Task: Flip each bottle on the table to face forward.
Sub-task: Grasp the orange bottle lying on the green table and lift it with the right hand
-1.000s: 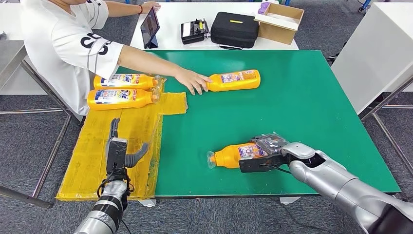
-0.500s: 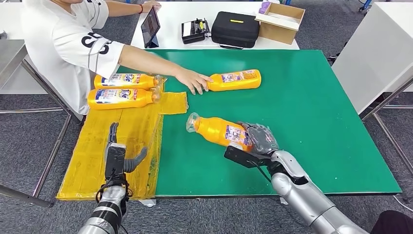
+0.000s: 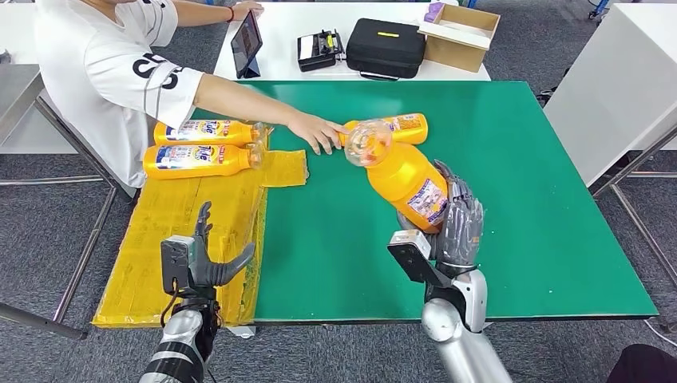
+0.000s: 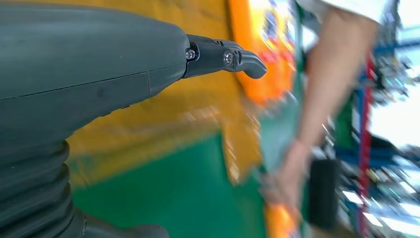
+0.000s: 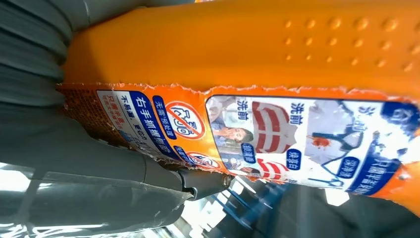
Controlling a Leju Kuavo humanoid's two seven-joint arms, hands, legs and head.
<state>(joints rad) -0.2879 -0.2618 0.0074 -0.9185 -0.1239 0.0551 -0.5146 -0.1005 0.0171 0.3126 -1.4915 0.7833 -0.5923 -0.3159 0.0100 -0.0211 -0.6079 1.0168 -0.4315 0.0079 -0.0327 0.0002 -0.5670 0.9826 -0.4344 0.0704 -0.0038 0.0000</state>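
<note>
Gripping an orange detergent bottle (image 3: pixel 407 179) above the green counter (image 3: pixel 527 199), tilted cap-up, the right hand (image 3: pixel 455 227) is mid-flip; judged partly done.
Head view: two bottles (image 3: pixel 199 148) lie on yellow sheeting (image 3: pixel 160 255); another (image 3: pixel 395 128) lies by a person's hand (image 3: pixel 315 132).
Left wrist view: left hand (image 4: pixel 223 57) empty, fingers apart.
Right wrist view: torn-edged printed label (image 5: pixel 257 139), dimpled orange body.

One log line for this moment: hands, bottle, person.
right hand: grips orange bottle, raised, cap tilted up | left hand: open over yellow sheet | person's hand: on far bottle
</note>
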